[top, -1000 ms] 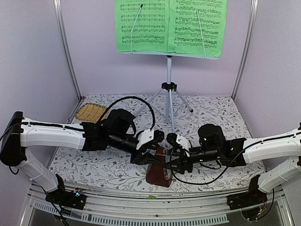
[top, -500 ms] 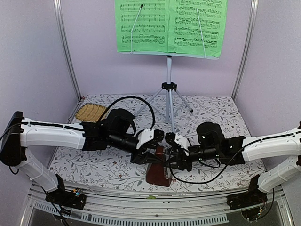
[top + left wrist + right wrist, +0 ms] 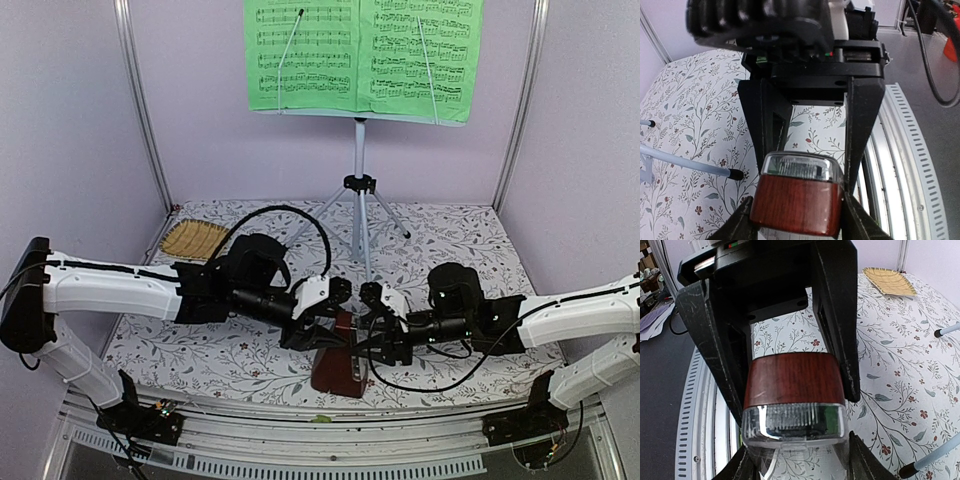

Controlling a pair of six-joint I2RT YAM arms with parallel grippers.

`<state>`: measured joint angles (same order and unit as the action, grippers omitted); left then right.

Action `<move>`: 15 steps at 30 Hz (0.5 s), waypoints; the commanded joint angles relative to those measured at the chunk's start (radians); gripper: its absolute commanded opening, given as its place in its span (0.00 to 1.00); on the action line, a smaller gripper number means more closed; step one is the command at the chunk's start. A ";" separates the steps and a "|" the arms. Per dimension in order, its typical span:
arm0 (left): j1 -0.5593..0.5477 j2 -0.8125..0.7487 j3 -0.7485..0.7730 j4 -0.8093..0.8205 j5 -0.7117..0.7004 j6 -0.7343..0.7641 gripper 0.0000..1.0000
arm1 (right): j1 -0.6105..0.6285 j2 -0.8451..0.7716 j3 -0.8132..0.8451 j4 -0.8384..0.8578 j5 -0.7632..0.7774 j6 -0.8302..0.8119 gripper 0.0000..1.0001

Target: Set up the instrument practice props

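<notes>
The top view alone shows the green sheet-music booklet open on the music stand at the back of the bench, straw mat far left. The wrist views show the reddish-brown pyramid metronome near the front edge, gripped by the left end effector and the right end effector from opposite sides, each half-spread around it

No words or numbers can be read; the green sheet-music booklet shows only printed black music notes.
</notes>
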<state>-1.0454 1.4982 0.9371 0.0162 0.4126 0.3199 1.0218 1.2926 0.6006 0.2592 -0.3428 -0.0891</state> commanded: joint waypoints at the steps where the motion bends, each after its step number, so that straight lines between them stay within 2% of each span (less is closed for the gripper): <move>1: 0.010 -0.042 -0.032 -0.031 -0.076 0.067 0.04 | -0.023 -0.038 -0.018 -0.029 -0.032 0.071 0.02; 12: 0.022 -0.044 -0.029 -0.036 -0.068 0.070 0.02 | -0.022 -0.055 -0.024 -0.044 -0.027 0.056 0.18; 15: 0.022 -0.041 -0.029 -0.036 -0.064 0.071 0.02 | -0.023 -0.053 -0.021 -0.047 -0.038 0.056 0.30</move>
<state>-1.0466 1.4963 0.9302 0.0254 0.4137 0.3229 1.0199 1.2827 0.5949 0.2558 -0.3485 -0.0902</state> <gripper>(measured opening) 0.505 0.526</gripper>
